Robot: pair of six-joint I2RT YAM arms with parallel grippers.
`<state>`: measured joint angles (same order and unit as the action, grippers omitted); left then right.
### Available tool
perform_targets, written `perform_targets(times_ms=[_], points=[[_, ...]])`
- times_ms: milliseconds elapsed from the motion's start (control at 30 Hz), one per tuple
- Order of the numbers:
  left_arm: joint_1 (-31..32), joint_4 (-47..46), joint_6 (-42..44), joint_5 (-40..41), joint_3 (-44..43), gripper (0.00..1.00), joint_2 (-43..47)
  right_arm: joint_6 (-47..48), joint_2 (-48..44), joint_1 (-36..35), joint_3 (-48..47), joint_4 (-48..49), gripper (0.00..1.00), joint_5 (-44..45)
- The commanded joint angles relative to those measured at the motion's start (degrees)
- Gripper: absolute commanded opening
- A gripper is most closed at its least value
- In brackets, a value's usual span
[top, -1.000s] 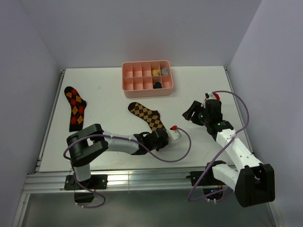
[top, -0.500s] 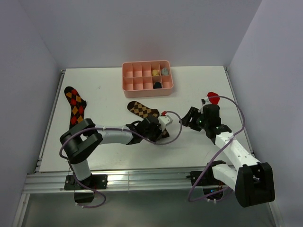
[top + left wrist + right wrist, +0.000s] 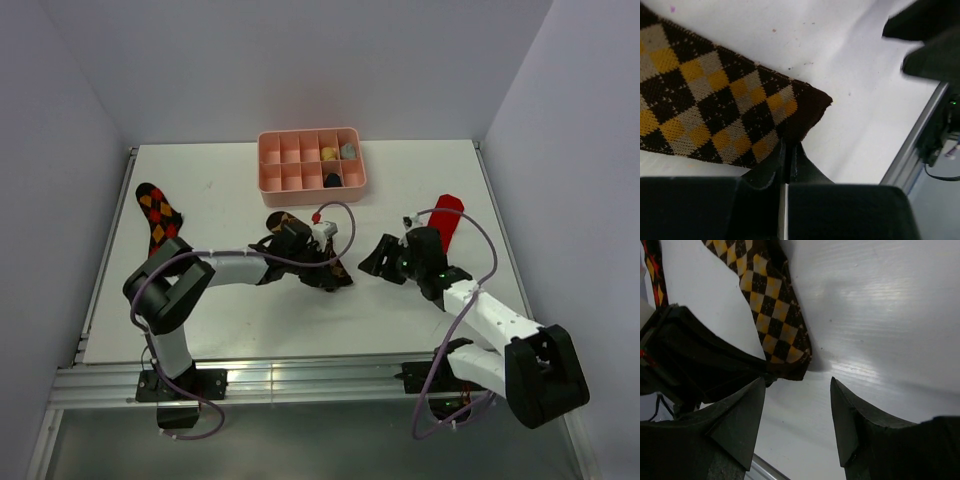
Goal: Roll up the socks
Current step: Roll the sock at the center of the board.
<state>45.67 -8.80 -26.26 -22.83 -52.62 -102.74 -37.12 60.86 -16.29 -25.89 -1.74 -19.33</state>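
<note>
Left gripper [image 3: 787, 150] — tight on tan sock [image 3: 715, 100]

tan sock [image 3: 715, 110]: knitted cloth, matt, fine stitches showing
table [image 3: 880, 315]: smooth white board, faint sheen
tray [image 3: 262, 160]: pink plastic, smooth
right gripper fingers [image 3: 735, 425]: black plastic, matt
red sock [image 3: 447, 220]: soft cloth, matt
front rail [image 3: 330, 383]: bare metal, shiny

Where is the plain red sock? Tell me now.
Top view: the red sock lies at far right, just beyond the right arm, right of the pink tray.
</note>
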Motion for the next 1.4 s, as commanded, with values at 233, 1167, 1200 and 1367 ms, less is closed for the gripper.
perform_targets(times_ms=[233, 1167, 1200, 1367], points=[[-4.27, -1.22, -8.80, -4.33, -0.90, 0.00, -1.85, -3.04, 4.97, -8.84, -2.06, 5.08, 0.55, 4.48], [-6.65, -4.56, -13.20, -8.11, -0.03, 0.00, -4.40, -2.60, 20.79, -13.50, -7.15, 15.01, 0.37, 2.98], [-6.56, -4.30, -13.20, -8.19, -0.11, 0.00, -4.57, -2.69, 20.96, -13.50, -7.33, 15.18, 0.37, 2.81], [-6.56, -3.86, -12.85, -8.63, -0.29, 0.00, -5.45, -2.69, 22.19, -13.50, -8.30, 15.89, 0.35, 3.25]])
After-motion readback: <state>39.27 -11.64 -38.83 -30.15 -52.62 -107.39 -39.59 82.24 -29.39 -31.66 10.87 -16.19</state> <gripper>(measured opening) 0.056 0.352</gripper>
